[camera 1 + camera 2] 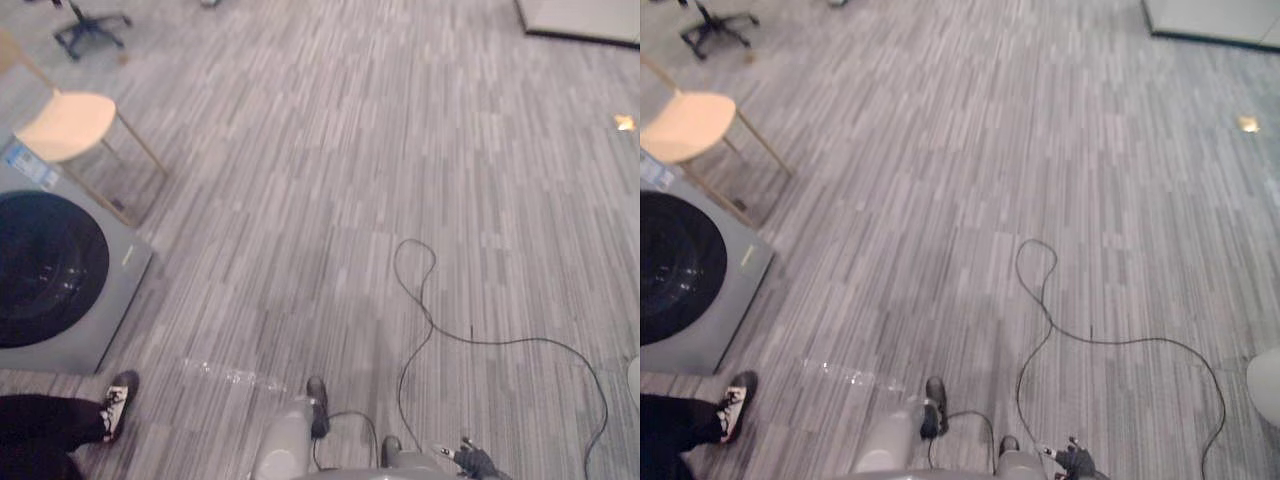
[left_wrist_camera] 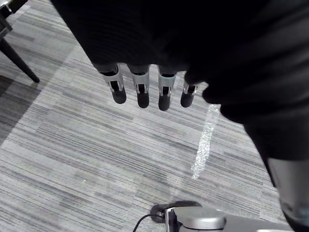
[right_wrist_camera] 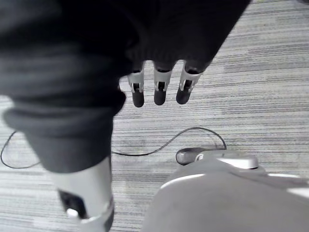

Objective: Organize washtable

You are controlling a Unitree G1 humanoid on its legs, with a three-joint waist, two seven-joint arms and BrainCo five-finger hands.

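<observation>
Head camera first, looking down on grey striped carpet. At the left edge sits a grey washing machine, its dark round door facing up toward the camera. Just beyond it stands a chair with a pale wooden seat on thin legs, and further off, top left, is the dark wheeled base of an office chair. Bottom left, a person's dark trouser leg ends in a black-and-white shoe planted close to the machine's front corner. A short strip of clear tape lies on the carpet near the shoe. Far top right is the corner of a pale platform, and a small yellow spot glints on the floor at the right.

Over to the left wrist: the left robot hand hangs above the carpet, fingers straight and released, holding nothing, the tape strip below it.

Right wrist now: the right robot hand shows the same, fingers straight down over bare carpet, nothing in its grasp
</observation>
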